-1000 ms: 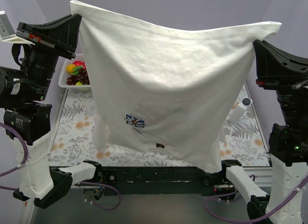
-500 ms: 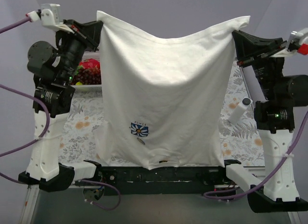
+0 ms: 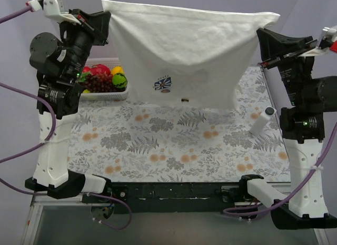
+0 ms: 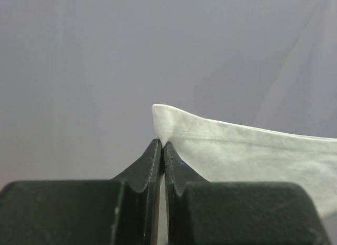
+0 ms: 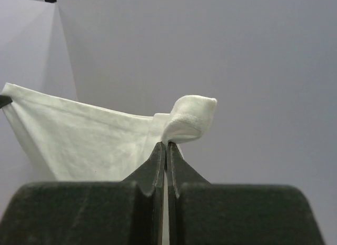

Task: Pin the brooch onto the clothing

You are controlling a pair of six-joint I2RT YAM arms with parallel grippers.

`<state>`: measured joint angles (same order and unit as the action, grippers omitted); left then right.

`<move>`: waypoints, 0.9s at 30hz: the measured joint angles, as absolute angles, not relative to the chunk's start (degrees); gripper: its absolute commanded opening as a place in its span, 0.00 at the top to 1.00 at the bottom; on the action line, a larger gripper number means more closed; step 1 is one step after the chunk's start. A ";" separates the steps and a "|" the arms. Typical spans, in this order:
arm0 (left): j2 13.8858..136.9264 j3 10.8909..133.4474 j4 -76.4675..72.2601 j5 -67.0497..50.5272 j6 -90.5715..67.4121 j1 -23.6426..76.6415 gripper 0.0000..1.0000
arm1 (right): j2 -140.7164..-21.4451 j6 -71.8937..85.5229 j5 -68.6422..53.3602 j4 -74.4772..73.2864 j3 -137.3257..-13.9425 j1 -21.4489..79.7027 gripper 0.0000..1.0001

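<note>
The clothing (image 3: 189, 50) is a white T-shirt held up in the air over the far half of the table, hem edge on top, sagging between my two arms. Its blue-and-white flower emblem (image 3: 164, 85) and dark neck label (image 3: 184, 99) hang at the lower edge. My left gripper (image 3: 108, 14) is shut on the top left corner, and the left wrist view shows the clothing (image 4: 237, 150) pinched at my left gripper (image 4: 161, 143). My right gripper (image 3: 261, 32) is shut on the top right corner; the clothing (image 5: 79, 139) curls over my right gripper (image 5: 166, 145). No brooch shows.
A white basket (image 3: 105, 95) of plastic fruit stands at the back left, beside the left arm. A small white bottle (image 3: 261, 121) lies tilted at the right edge of the floral tablecloth (image 3: 168, 145). Both arm bases sit at the near edge.
The clothing has swung from hanging near the front edge to the far side of the table, its lower edge lifted. Both arms reached back and slightly down while keeping hold of its corners.
</note>
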<state>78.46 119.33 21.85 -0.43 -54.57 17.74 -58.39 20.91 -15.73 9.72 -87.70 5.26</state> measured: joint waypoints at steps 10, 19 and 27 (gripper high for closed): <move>69.54 119.85 20.93 -3.51 -55.44 17.74 1.00 | -47.81 22.76 -15.44 15.84 -85.14 5.26 0.99; 64.12 118.43 21.21 -9.26 -58.15 17.74 1.00 | -44.27 24.93 -16.40 15.92 -83.74 5.26 0.99; 62.17 117.56 21.39 -13.89 -60.55 17.74 1.00 | -39.70 25.08 -16.60 15.07 -83.35 5.26 0.99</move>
